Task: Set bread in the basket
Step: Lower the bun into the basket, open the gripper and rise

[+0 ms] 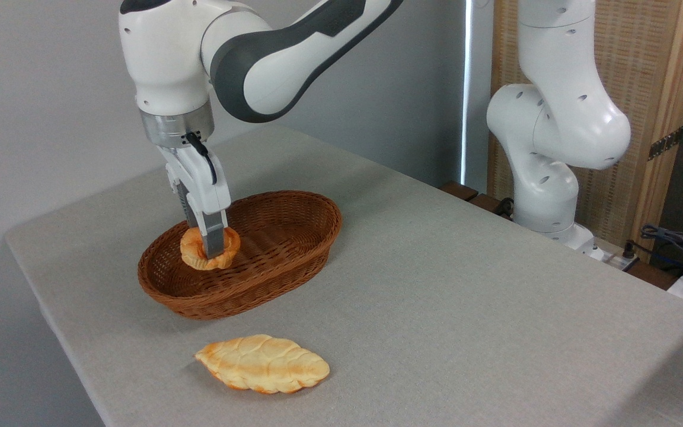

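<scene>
Bread (208, 251) partly behind the hand (211, 248); far finger hidden.

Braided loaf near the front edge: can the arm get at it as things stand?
Probably, but not yet: the gripper is shut on the bun over the basket. The braided loaf lies alone on open table, nothing above or beside it.
</scene>
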